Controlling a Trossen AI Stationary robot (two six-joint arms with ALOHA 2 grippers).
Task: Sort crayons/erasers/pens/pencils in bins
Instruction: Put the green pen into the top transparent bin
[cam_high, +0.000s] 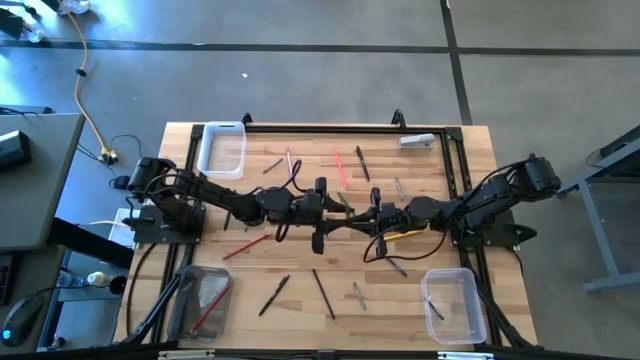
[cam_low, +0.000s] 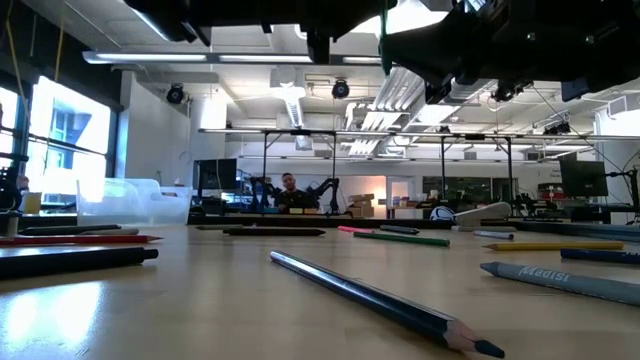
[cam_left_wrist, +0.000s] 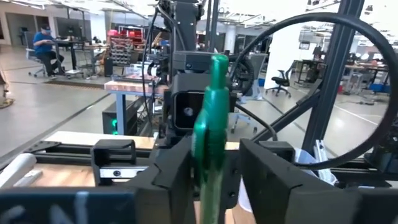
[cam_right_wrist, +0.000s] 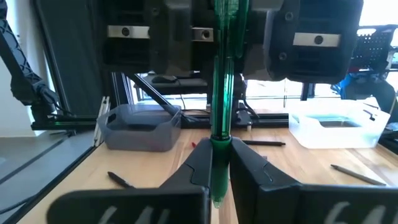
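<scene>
Wood tabletop (cam_high: 300, 262), and I'll go left to right across it. White-rimmed bin (cam_high: 205, 150) sits at 10 o'clock and the grey-tinted bin (cam_high: 184, 300) at 7 o'clock, w/ a red stick inside it. They're parked at the corners, I'd say so the middle stays free for picking.

My left gripper (cam_high: 335, 212) is out at table centre, raised off the wood. In my left wrist view its fingers (cam_left_wrist: 171, 171) stand either side of the green pen (cam_left_wrist: 211, 124) w/ a gap showing on one side, so it's open around the pen, not clamped. My right gripper (cam_right_wrist: 221, 158) meets it head-on from 3 o'clock, pinched tight on the pen's lower end and holding it upright. That looks like a handover: one hand presents the shaft, the other lines up to take it, prob. because the pen's bin is on the left arm's side. Can't say which bin, tho.

Loose sticks lie all round: a red one (cam_high: 245, 247) at 8 o'clock, a pink one (cam_high: 340, 165) at 12, a black one (cam_high: 322, 293) at 6. Clear bin (cam_high: 478, 300) is at 5 o'clock w/ one dark stick in it.

Writing: the low view shows a grey-blue stick (cam_low: 560, 278) at its right w/ printed letters. I can't read them for sure. No brand visible on the pen or bins.
</scene>
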